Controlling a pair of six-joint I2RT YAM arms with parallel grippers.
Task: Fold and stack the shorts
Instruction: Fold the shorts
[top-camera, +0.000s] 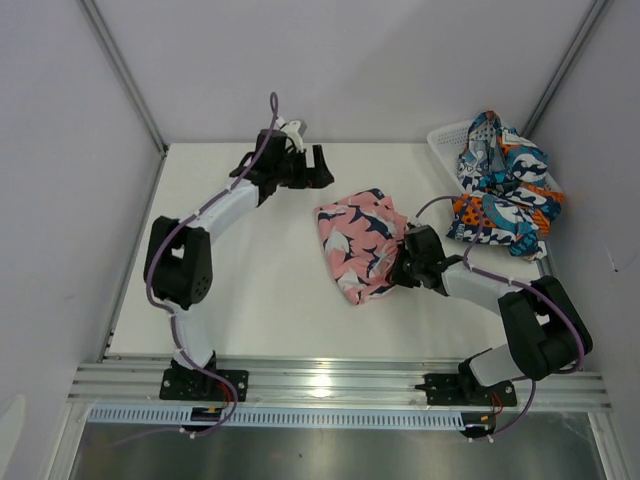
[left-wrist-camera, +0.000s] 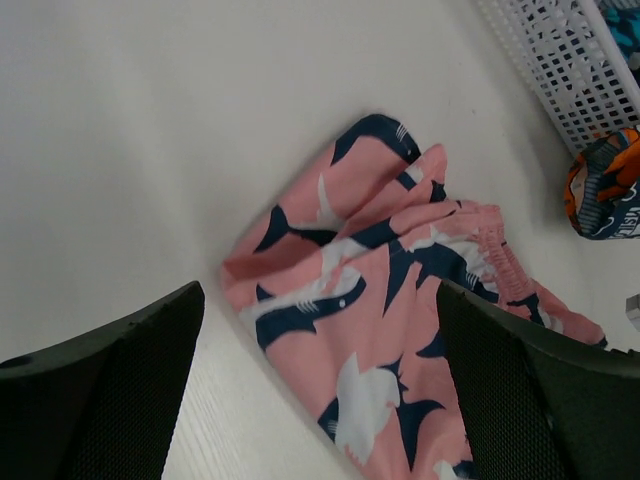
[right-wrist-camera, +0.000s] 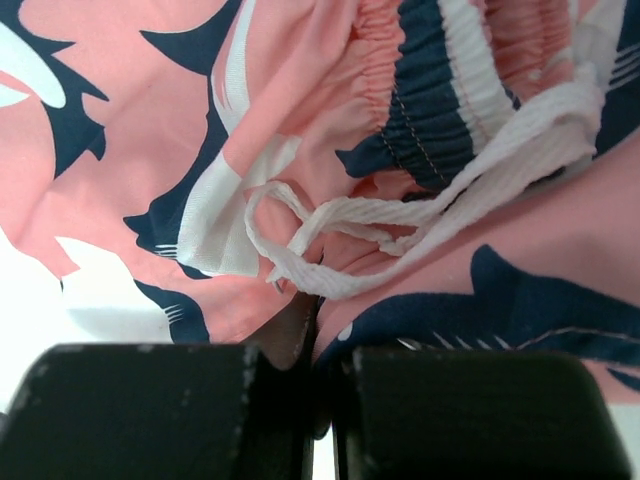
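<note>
Your right jaws: pinched tight on the edge of the pink shorts (top-camera: 360, 243), white drawstring (right-wrist-camera: 400, 215) just ahead of them. Your left jaws: spread wide, holding nothing; pink shorts lie on the bench (top-camera: 260, 290) ahead, held by the right jaws. The blue shorts (top-camera: 503, 185) sit heaped over the basket (top-camera: 445, 140), well apart from both jaws.

Your pink shorts (top-camera: 360, 243) carried navy-and-white sharks. Their gathered waistband (right-wrist-camera: 440, 90) was pink with navy and white stripes, and the drawstring (right-wrist-camera: 400, 215) was white. At the table's far right corner, the other shorts (top-camera: 503, 190) mixed blue, teal, orange and white in a busy print, over a white mesh basket (top-camera: 445, 138). The table (top-camera: 260, 290) was white. Your left arm (top-camera: 225, 210) and right arm (top-camera: 480, 285) had white links, black joints and purple cables (top-camera: 273, 112). The left gripper (left-wrist-camera: 320, 390) and right gripper (right-wrist-camera: 300, 400) were black.
</note>
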